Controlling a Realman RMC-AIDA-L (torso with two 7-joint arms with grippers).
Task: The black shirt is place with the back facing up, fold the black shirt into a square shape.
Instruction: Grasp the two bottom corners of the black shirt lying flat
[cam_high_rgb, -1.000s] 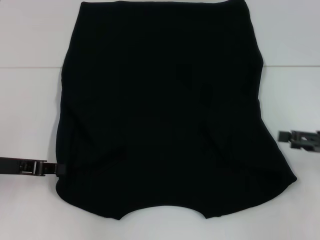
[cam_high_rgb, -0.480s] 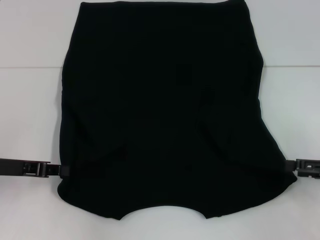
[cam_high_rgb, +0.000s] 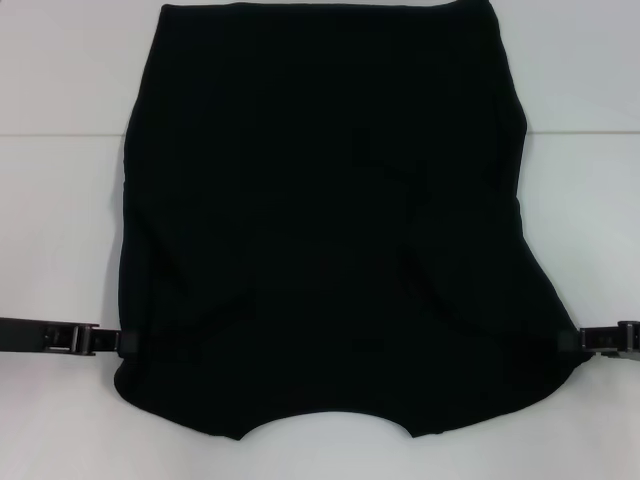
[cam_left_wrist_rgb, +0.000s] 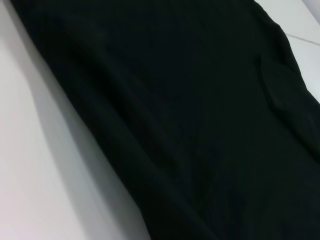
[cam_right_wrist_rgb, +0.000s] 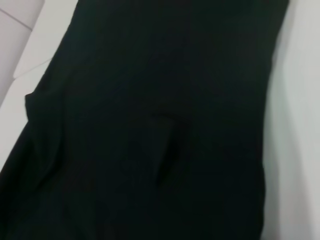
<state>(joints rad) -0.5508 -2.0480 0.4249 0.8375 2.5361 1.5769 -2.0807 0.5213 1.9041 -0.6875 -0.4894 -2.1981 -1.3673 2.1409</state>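
The black shirt (cam_high_rgb: 325, 220) lies flat on the white table, its sleeves folded in and the curved neckline at the near edge. No lettering shows. My left gripper (cam_high_rgb: 122, 342) reaches in low from the left and touches the shirt's near left edge. My right gripper (cam_high_rgb: 578, 340) reaches in low from the right and meets the shirt's near right edge. The left wrist view shows only the black fabric (cam_left_wrist_rgb: 200, 125) on the table. The right wrist view shows the same fabric (cam_right_wrist_rgb: 150, 130), with a fold line along it.
The white table (cam_high_rgb: 60, 230) has a seam line running across it behind the middle. Bare table lies on both sides of the shirt and along the near edge.
My right gripper has moved down and toward the near side until it meets the shirt's near right edge. My left gripper has stayed at the left edge. The shirt has not moved.
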